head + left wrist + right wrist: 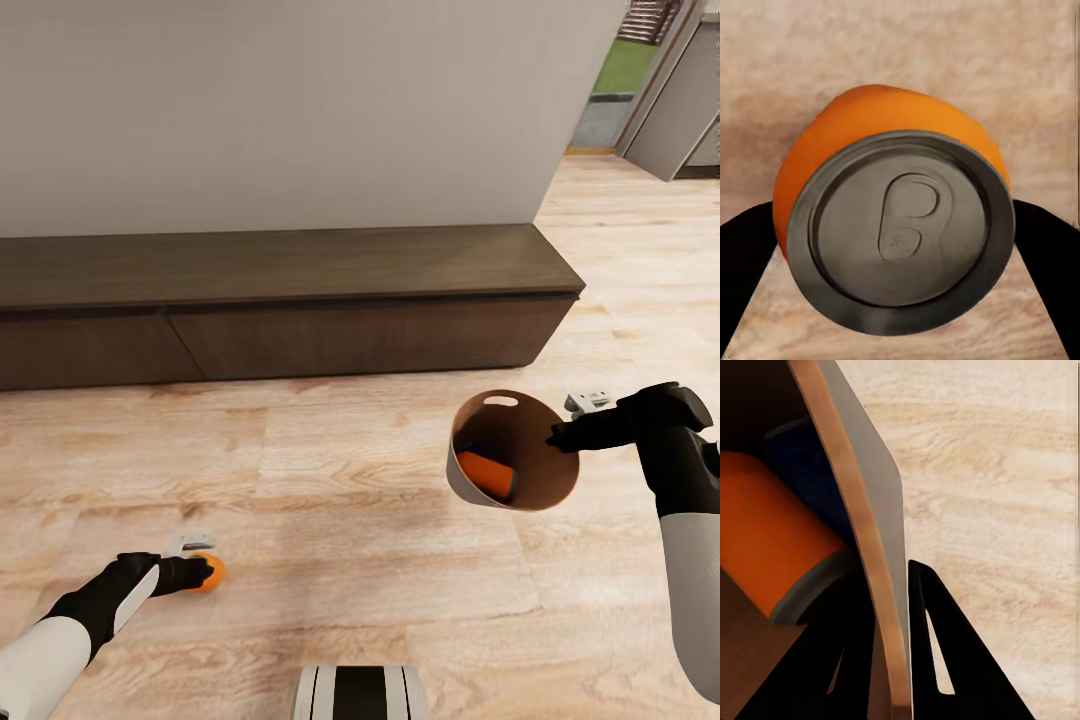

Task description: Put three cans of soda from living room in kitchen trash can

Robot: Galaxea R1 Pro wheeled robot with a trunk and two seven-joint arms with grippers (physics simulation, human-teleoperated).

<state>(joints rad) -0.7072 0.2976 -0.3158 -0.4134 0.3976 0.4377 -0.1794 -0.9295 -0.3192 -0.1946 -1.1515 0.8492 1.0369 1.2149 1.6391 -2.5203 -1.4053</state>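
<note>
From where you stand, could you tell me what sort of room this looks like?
Probably a living room: a long dark low cabinet runs along a plain pale wall on light wooden flooring.

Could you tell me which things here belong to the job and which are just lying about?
Job: orange can in left gripper; bin held by right gripper; orange can inside; dark blue can behind it.
Lying about: long dark cabinet.

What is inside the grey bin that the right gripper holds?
Inside the bin lies an orange can with a dark blue can behind it. The bin's bottom is covered by them.
</note>
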